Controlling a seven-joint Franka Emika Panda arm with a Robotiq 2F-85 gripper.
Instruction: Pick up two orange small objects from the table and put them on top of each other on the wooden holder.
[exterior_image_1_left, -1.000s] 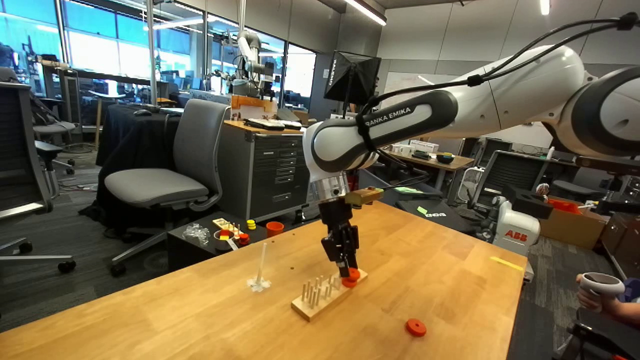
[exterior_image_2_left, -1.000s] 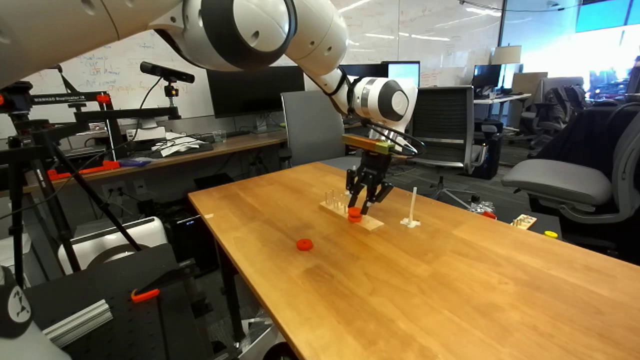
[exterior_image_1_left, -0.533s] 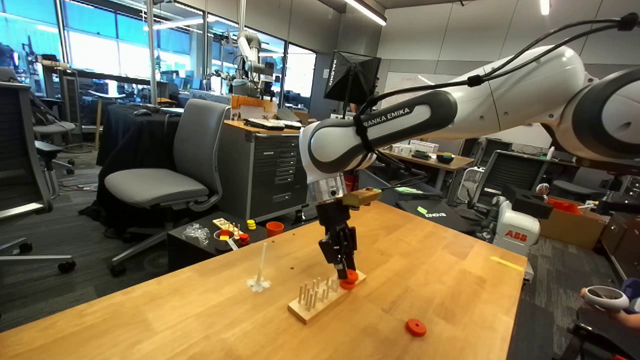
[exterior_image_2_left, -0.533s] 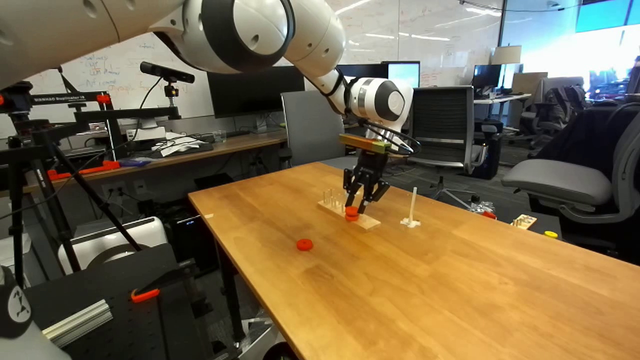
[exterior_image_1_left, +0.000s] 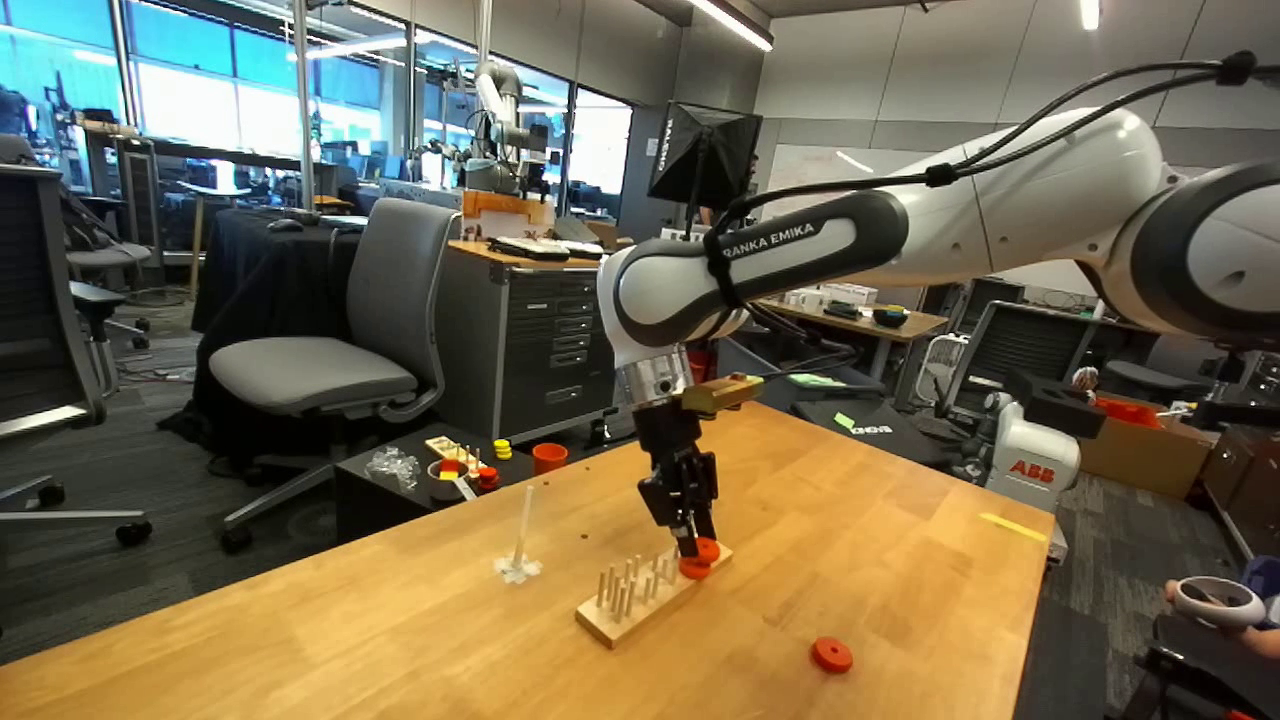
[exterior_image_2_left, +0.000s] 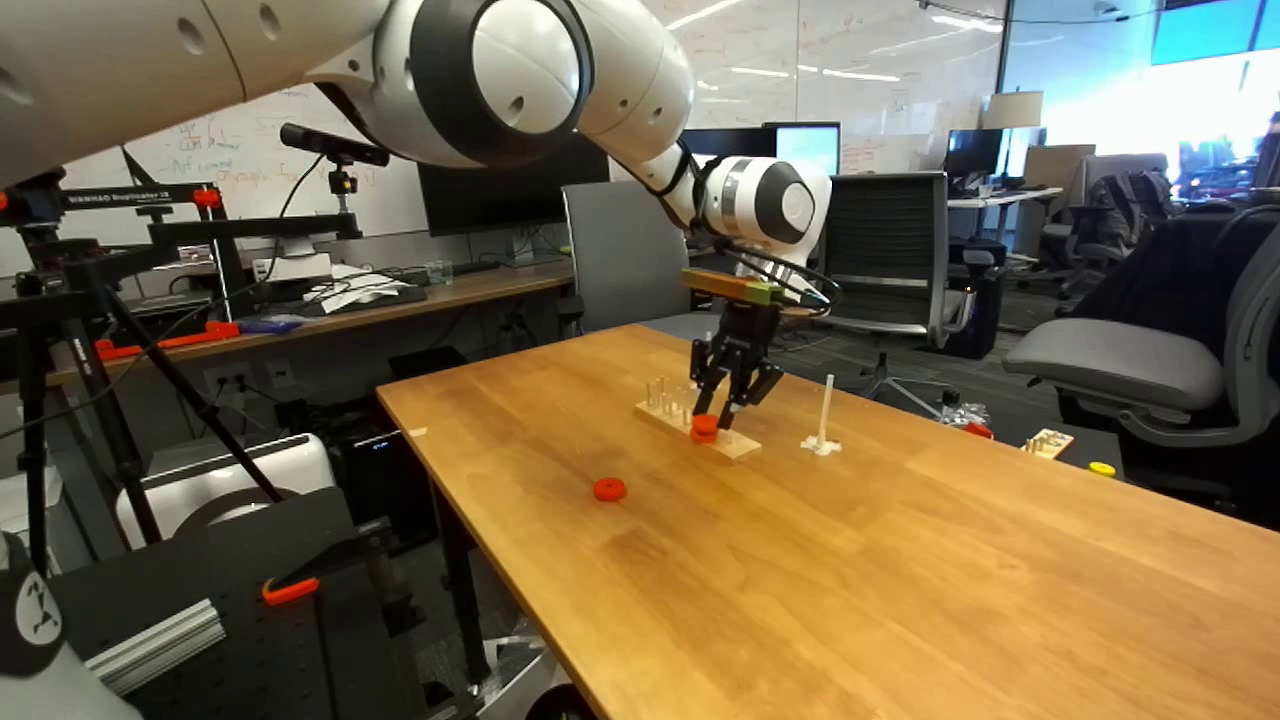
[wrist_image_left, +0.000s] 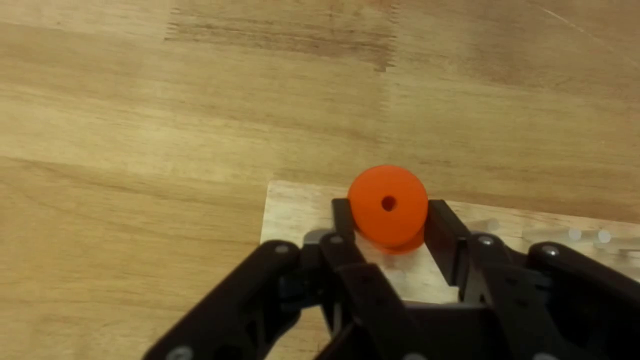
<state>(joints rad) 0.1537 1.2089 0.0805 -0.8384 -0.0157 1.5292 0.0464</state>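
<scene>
"Gripper (wrist_image_left: 390, 214) or wooden holder (exterior_image_1_left: 643, 607): which has the upper orange disc (wrist_image_left: 381, 225)?"

"The gripper does. Its fingertips (wrist_image_left: 343, 215) clasp that disc from opposite sides, above the holder, and the wrist view shows the small hole in its middle."

"And below it?"

"A lower orange disc (exterior_image_1_left: 695, 570) sits on the holder, between the pegs (wrist_image_left: 604, 236) in view and one end. Seen from the wrist, a crescent of it peeks out from under the upper one. Whether the two touch is hard to tell."

"Any other orange piece on the surface (exterior_image_1_left: 860, 530)?"

"One, a third orange disc (exterior_image_1_left: 831, 657). It lies flat, well apart from the holder, and shows in both exterior views."

"What about that thin pale rod (exterior_image_1_left: 523, 525)?"

"It stands upright on a whitish base, across the holder from the third disc."

"And farther off?"

"Beyond the rod, as seen from the holder, a black stand (exterior_image_1_left: 370, 505) carries yellow pieces (exterior_image_1_left: 502, 449) and another pale block (exterior_image_2_left: 1050, 445). A gray chair (exterior_image_1_left: 320, 372) is farther from the holder still."
</scene>
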